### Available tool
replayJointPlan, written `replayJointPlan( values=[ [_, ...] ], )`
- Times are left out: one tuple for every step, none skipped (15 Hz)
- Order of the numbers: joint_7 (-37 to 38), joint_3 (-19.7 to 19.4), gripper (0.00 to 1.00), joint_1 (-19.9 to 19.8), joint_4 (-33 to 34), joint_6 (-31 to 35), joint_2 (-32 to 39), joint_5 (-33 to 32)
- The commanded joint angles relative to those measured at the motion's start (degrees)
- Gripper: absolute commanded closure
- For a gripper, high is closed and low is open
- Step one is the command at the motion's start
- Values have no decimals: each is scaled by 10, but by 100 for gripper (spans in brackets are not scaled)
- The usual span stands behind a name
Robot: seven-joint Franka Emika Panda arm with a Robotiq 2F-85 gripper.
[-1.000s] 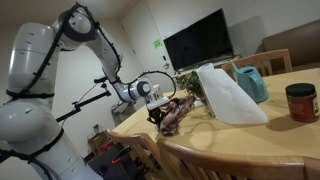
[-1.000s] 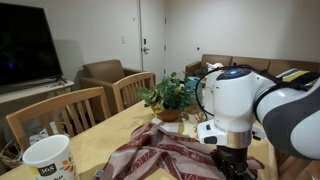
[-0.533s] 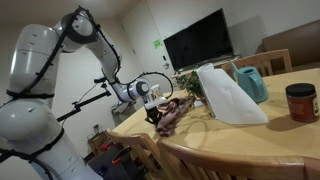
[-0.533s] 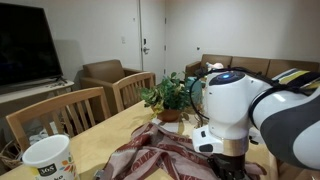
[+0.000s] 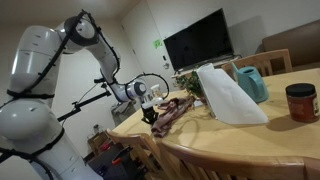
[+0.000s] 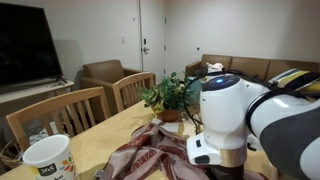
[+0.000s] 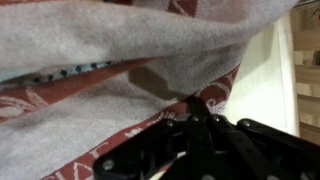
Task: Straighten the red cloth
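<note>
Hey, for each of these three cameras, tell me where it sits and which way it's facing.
An exterior view: low beside the table, facing the television; shows the whole arm reaching to the red cloth.
An exterior view: across the table, close by the arm, facing chairs, door and plant; shows only the bulky white wrist end above the cloth.
Wrist view: looks down the gripper, fingers together on the cloth.
Shared: both exterior views show cloth, plant and television.

Close behind cloth [image 6: 145, 155], potted plant [image 6: 170, 96]
</note>
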Motion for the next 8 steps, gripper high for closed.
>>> replayJointPlan(
  values=[
    [9,14,100,13,20,-23,17,-16],
    [6,19,100,15,21,-23,17,-16],
    [1,24,100,16,23,-23,18,-17],
    [0,28,100,18,24,-22,20,-19],
    [-2,31,100,19,25,-23,20,-19],
    [-1,32,100,20,24,-22,19,-21],
    [-3,34,100,18,23,-18,19,-21],
    [-5,36,100,16,22,-16,19,-19]
  ],
)
